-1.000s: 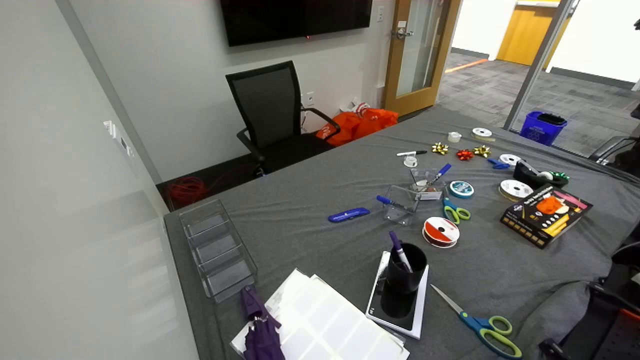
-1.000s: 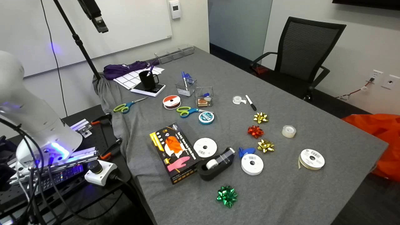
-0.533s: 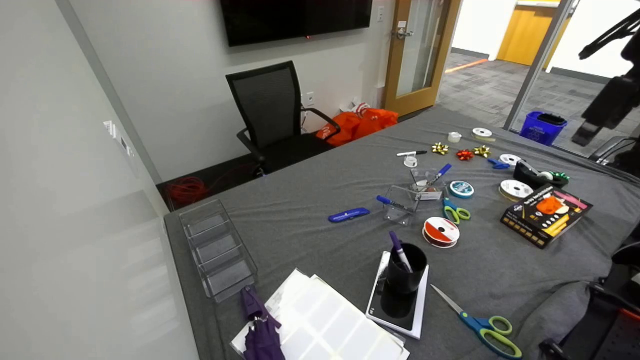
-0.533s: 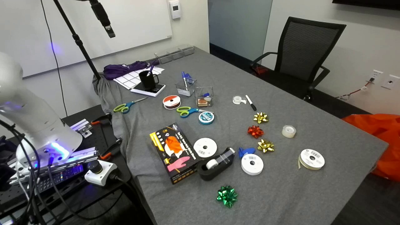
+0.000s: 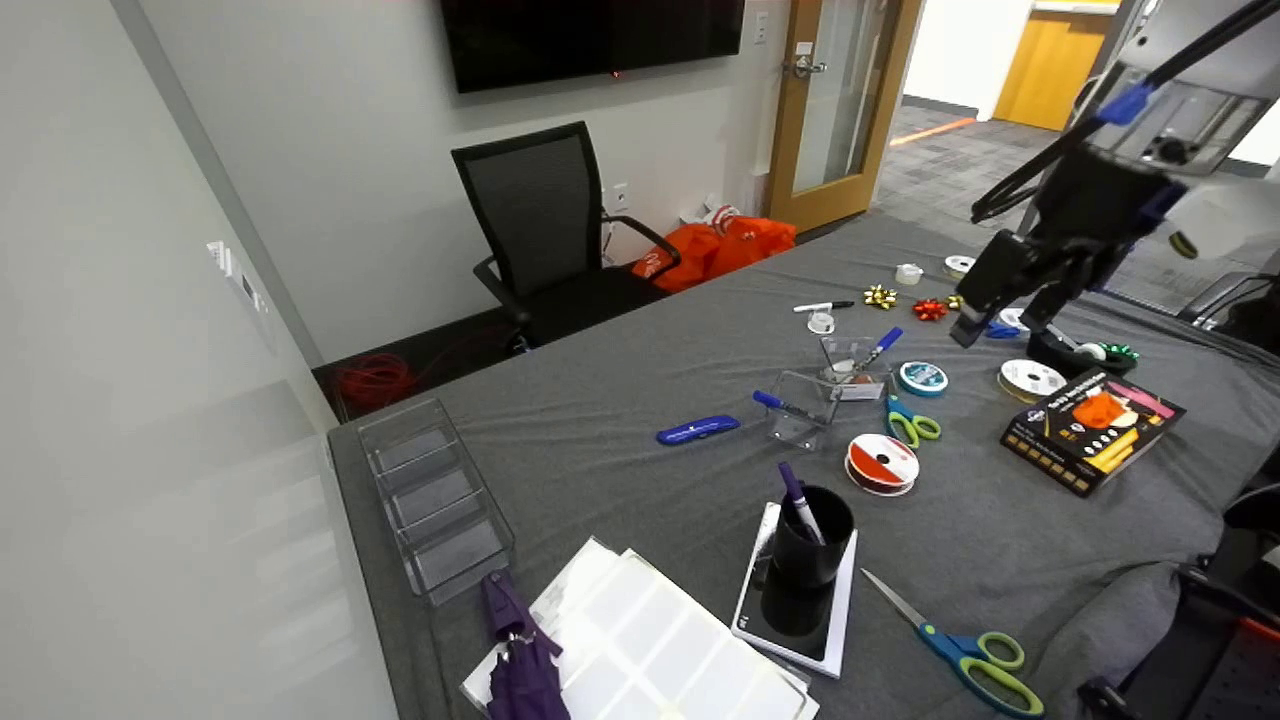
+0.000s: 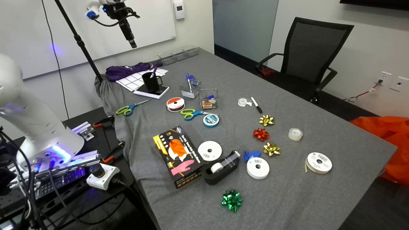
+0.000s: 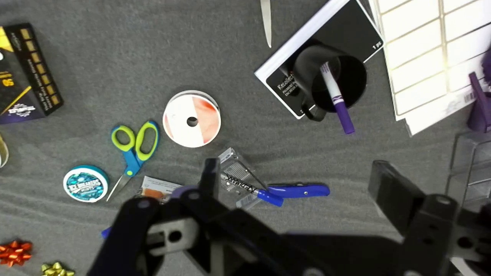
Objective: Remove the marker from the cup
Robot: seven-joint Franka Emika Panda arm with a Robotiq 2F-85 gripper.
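The marker point(image 7: 336, 94), with a purple cap and white barrel, leans in the black mug point(image 7: 307, 69), cap end up and out over the rim. In both exterior views the marker point(image 5: 796, 495) point(image 6: 154, 72) sticks up out of the mug point(image 5: 812, 550) point(image 6: 150, 83); its lower end is inside. The mug stands on a black-and-white pack point(image 5: 745, 625). My gripper point(image 7: 297, 172) is open and empty, high above the table. In the wrist view the mug lies ahead of the fingers. The gripper also shows in both exterior views point(image 5: 1000, 325) point(image 6: 133, 44).
Clear holders with bright blue markers point(image 5: 775, 402) and a blue knife point(image 5: 697, 430) lie below the jaws. A ribbon spool point(image 7: 191, 122), scissors point(image 5: 985, 655), label sheets point(image 5: 650, 650) and a purple umbrella point(image 5: 525, 665) lie around the mug. A glove box point(image 5: 1095, 430) lies farther off.
My gripper has come down and in over the table, moving left from the right edge in an exterior view. The marker and mug have not moved.
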